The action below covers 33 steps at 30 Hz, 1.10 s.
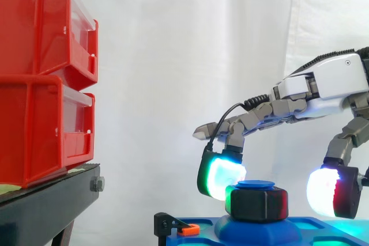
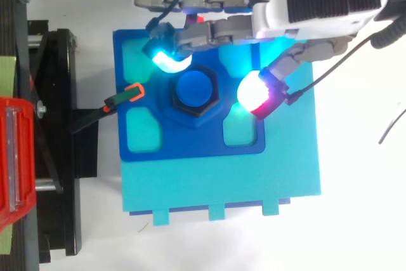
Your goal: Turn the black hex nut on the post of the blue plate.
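No words, numbers or signs are showing clearly enough to read, not on the red bins (image 1: pixel 34 56) at the upper left, nor on the blue plate (image 2: pixel 190 144).

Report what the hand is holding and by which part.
Nothing is held. The hand straddles the nut: one pad sits close by its edge, and the other stands clear of it.

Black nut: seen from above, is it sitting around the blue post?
Yes, the black hex nut rings the blue post, whose round top shows through its middle.
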{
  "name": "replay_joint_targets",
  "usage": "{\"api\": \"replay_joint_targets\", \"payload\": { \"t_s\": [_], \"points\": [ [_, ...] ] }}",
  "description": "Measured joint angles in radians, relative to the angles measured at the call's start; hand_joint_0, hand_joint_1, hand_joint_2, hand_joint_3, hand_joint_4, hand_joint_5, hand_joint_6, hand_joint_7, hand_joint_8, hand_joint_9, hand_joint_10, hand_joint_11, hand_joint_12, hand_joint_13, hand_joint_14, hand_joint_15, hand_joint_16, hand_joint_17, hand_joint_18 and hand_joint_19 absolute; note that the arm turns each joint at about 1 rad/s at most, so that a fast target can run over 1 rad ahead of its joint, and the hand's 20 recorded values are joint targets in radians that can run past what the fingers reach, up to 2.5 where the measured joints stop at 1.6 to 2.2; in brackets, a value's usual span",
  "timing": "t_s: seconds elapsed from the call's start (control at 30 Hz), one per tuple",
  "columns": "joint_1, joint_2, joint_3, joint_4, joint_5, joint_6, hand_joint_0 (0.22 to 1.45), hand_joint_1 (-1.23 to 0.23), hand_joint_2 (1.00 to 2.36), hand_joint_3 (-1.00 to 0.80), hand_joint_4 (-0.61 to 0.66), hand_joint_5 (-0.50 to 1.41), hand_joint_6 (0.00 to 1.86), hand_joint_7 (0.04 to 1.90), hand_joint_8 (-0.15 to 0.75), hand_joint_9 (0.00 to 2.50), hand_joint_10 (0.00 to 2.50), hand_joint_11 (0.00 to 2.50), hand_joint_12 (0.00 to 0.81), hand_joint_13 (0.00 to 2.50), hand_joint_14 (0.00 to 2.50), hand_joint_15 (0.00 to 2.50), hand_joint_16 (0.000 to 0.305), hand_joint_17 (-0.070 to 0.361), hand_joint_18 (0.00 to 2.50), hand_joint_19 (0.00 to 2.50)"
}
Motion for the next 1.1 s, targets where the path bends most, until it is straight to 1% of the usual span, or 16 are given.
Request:
{"api": "replay_joint_targets", "payload": {
  "t_s": [0.37, 0.7, 0.93, 1.1],
  "points": [
    [-0.002, 0.027, 0.0, -0.054, 0.004, -0.026, 0.44, -0.74, 1.0, -0.5, 0.01, -0.3, 0.5, 0.81, 0.078, 0.0, 0.0, 0.0, 0.264, 0.0, 0.0, 0.04, 0.036, 0.082, 0.07, 0.14],
    [-0.003, 0.032, 0.001, -0.096, 0.005, -0.045, 0.44, -0.74, 1.0, -0.5, 0.01, -0.3, 0.5, 0.81, 0.073, 0.0, 0.0, 0.0, 0.263, 0.0, 0.0, 0.04, 0.036, 0.081, 0.07, 0.15],
    [0.001, 0.043, 0.0, -0.12, 0.006, -0.059, 0.45, -0.74, 1.0, -0.5, 0.01, -0.3, 0.5, 0.81, 0.075, 0.0, 0.0, 0.0, 0.262, 0.0, 0.0, 0.04, 0.036, 0.081, 0.07, 0.15],
    [0.004, 0.054, 0.0, -0.138, 0.013, -0.068, 0.45, -0.74, 1.0, -0.5, 0.01, -0.3, 0.5, 0.81, 0.074, 0.0, 0.0, 0.0, 0.261, 0.0, 0.0, 0.03, 0.036, 0.081, 0.07, 0.15]
  ]
}}
